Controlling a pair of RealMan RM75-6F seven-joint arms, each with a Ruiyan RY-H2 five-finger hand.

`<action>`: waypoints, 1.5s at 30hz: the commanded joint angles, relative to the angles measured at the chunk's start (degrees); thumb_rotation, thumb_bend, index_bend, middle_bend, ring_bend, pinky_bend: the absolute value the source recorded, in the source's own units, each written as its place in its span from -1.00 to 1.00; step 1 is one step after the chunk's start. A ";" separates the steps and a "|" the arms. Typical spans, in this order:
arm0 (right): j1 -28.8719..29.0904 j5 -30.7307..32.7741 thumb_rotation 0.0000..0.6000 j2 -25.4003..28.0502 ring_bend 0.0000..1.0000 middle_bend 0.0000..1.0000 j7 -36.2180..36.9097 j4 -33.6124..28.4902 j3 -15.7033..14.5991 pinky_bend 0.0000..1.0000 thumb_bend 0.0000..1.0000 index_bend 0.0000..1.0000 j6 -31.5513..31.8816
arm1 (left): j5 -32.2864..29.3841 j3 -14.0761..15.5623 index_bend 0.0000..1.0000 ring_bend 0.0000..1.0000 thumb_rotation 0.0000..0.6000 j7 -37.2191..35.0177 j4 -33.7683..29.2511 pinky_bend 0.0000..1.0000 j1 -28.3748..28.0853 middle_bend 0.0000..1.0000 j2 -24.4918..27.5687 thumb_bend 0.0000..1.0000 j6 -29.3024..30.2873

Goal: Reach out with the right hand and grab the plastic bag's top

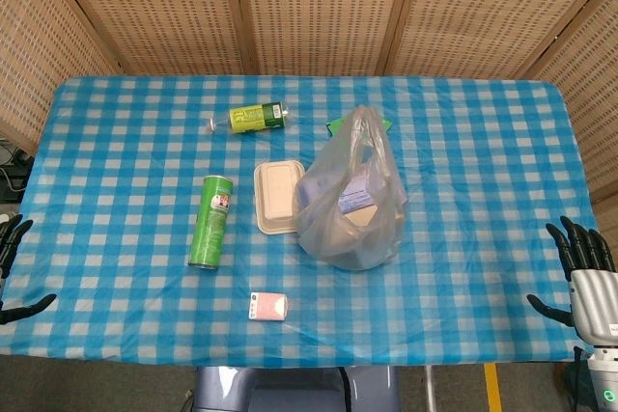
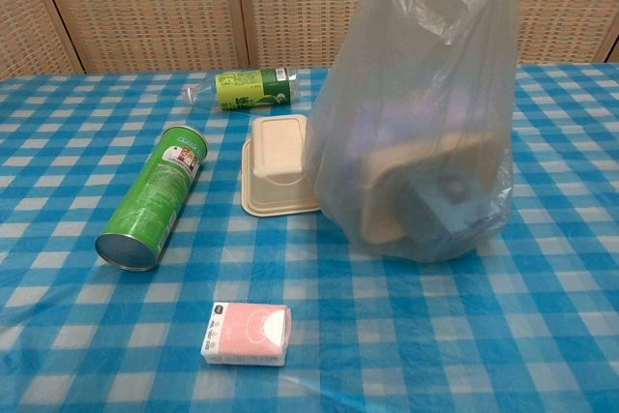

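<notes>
A translucent plastic bag [image 1: 350,202] stands upright near the table's middle, with boxes inside; its handles rise at the top [image 1: 365,127]. In the chest view the plastic bag [image 2: 421,123] fills the right half and its top runs out of frame. My right hand [image 1: 582,272] is at the table's right front edge, far from the bag, fingers spread and holding nothing. My left hand [image 1: 12,267] sits at the left front edge, fingers apart, also empty. Neither hand shows in the chest view.
A green chip can [image 1: 211,222] lies left of the bag, a beige clamshell box [image 1: 278,196] beside the bag, a green-labelled bottle [image 1: 249,119] lies further back, and a pink tissue pack [image 1: 267,306] lies in front. A green item [image 1: 337,124] peeks out behind the bag.
</notes>
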 commanded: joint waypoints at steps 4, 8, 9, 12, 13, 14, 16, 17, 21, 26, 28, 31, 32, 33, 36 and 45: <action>0.36 -0.19 1.00 0.12 -1.00 -1.00 0.98 0.27 -0.28 -1.00 -1.00 -1.00 -1.00 | 0.14 0.13 -1.00 -1.00 1.00 -0.84 -0.19 -1.00 0.01 -1.00 0.35 -1.00 -0.11; 1.49 -1.51 1.00 1.39 -1.00 -1.00 6.64 0.02 -0.69 -1.00 -1.00 -1.00 -3.02 | 0.09 0.14 -1.00 -1.00 1.00 -1.40 -0.16 -1.00 -0.06 -1.00 0.55 -1.00 -0.30; 2.00 -2.20 1.00 2.09 -1.00 -1.00 9.30 -0.28 -0.83 -1.00 -1.00 -1.00 -3.75 | 0.01 0.10 -1.00 -1.00 1.00 -1.54 -0.19 -1.00 -0.10 -1.00 0.61 -1.00 -0.39; 5.58 -6.02 1.00 6.52 -1.00 -1.00 25.26 -1.55 -1.19 -1.00 -1.00 -1.00 -7.96 | -0.42 -0.29 -1.00 -1.00 1.00 -1.40 -0.22 -1.00 -0.43 -1.00 0.67 -1.00 -0.72; 6.54 -6.69 1.00 7.70 -1.00 -1.00 28.45 -1.38 -1.09 -1.00 -1.00 -1.00 -8.89 | -0.54 -0.37 -1.00 -1.00 1.00 -1.32 -0.29 -1.00 -0.49 -1.00 0.66 -1.00 -0.78; 7.98 -7.41 1.00 9.14 -1.00 -1.00 32.47 -1.03 -0.61 -1.00 -1.00 -1.00 -9.89 | -0.71 -0.49 -1.00 -1.00 1.00 -1.16 -0.41 -1.00 -0.59 -1.00 0.61 -1.00 -0.93; 9.96 -7.91 1.00 10.67 -1.00 -1.00 36.49 -0.64 0.36 -1.00 -1.00 -1.00 -11.09 | -1.15 -0.60 -1.00 -1.00 1.00 -0.75 -0.47 -1.00 -0.84 -1.00 0.50 -1.00 -1.50; 11.03 -8.06 1.00 11.33 -1.00 -1.00 38.52 -0.53 0.87 -1.00 -1.00 -0.99 -11.83 | -1.44 -0.69 -1.00 -1.00 1.00 -0.52 -0.51 -1.00 -1.01 -1.00 0.43 -1.00 -1.88; 16.21 -8.88 1.00 14.17 -1.00 -1.00 49.51 -0.19 3.01 -1.00 -1.00 -0.94 -15.47 | -2.93 -1.23 -1.00 -1.00 1.00 1.11 -0.85 -1.00 -1.63 -1.00 0.00 -1.00 -3.16; 21.63 -9.05 1.00 16.47 -1.00 -1.00 56.17 0.39 4.93 -1.00 -1.00 -0.91 -20.51 | -4.20 -1.63 -1.00 -1.00 1.00 2.47 -1.06 -1.00 -2.19 -1.00 -0.45 -1.00 -4.34; 24.53 -8.14 1.00 17.19 -1.00 -1.00 57.51 0.53 5.98 -1.00 -1.00 -0.91 -23.96 | -5.06 -1.92 -1.00 -1.00 1.00 3.00 -1.17 -1.00 -2.49 -1.00 -0.58 -1.00 -5.00; 27.78 -7.36 1.00 17.98 -1.00 -1.00 59.60 -0.10 6.93 -1.00 -1.00 -0.90 -27.85 | -6.49 -2.37 -1.00 -1.00 1.00 3.53 -1.10 -1.00 -2.81 -1.00 -0.76 -1.00 -5.87; 28.67 -7.35 1.00 18.24 -1.00 -1.00 60.41 -0.41 7.17 -1.00 -1.00 -0.90 -28.79 | -6.92 -2.49 -1.00 -1.00 1.00 3.56 -1.08 -1.00 -2.91 -1.00 -0.80 -1.00 -6.14; 29.56 -7.39 1.00 18.48 -1.00 -1.00 61.30 -0.77 7.40 -1.00 -1.00 -0.90 -29.69 | -7.29 -2.62 -1.00 -1.00 1.00 3.56 -1.03 -1.00 -3.01 -1.00 -0.83 -1.00 -6.41; 32.78 -7.97 1.00 19.70 -1.00 -1.00 64.04 -2.03 7.88 -1.00 -1.00 -0.88 -33.44 | -8.46 -3.04 -1.00 -1.00 1.00 3.54 -0.86 -1.00 -3.28 -1.00 -0.81 -1.00 -7.12; 41.37 -7.88 1.00 20.67 -1.00 -1.00 76.95 -5.88 10.21 -1.00 -1.00 -0.78 -40.62 | -9.99 -3.70 -1.00 -1.00 1.00 3.22 -0.73 -1.00 -3.69 -1.00 -0.67 -1.00 -8.01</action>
